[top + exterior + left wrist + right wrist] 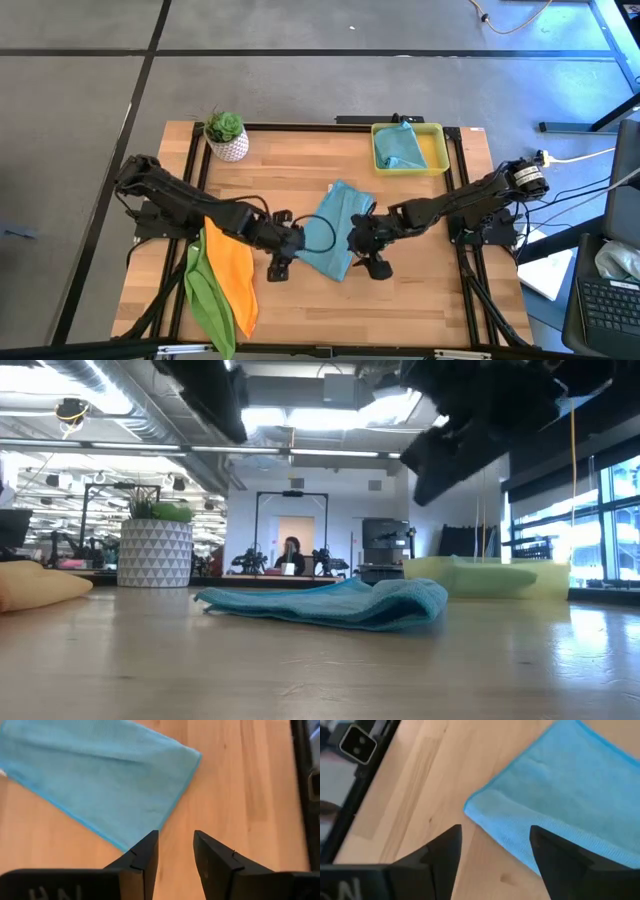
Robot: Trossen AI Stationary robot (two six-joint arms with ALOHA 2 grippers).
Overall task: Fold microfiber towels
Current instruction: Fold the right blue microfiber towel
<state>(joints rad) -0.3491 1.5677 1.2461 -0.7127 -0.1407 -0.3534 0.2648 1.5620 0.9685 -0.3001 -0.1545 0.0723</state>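
Table (420, 290): wooden top in a black frame, carrying every item below; both arms reach in from the sides toward the middle.
Blue towel, centre (335, 232): lies on the middle of the table between the two grippers, folded over on itself into a narrow strip with a doubled edge (the low view shows it flat, slightly puffed at one end). No finger touches it.
Orange towel (232, 275): unfolded, at the table's left front, partly under the left arm.
Green towel (208, 300): unfolded, just beside the orange one, draped toward the table's front edge.
Tray (440, 160): yellow, at the back right; a blue towel (400, 147) sits bunched in it (whether neatly folded, I cannot tell).
Plant (226, 135): small pot at the back left, well apart from the work.
Left gripper (175, 852): over the centre towel's left corner, jaws parted with bare wood between them, holding nothing.
Right gripper (495, 852): over the towel's right end, jaws wide apart, empty.
Progress: judged early to middle. One towel in the tray, one folded at least once and lying free; orange and green untouched. A third blue towel is not visible.
Remaining: probably finish or place the centre towel, then fold the other two.
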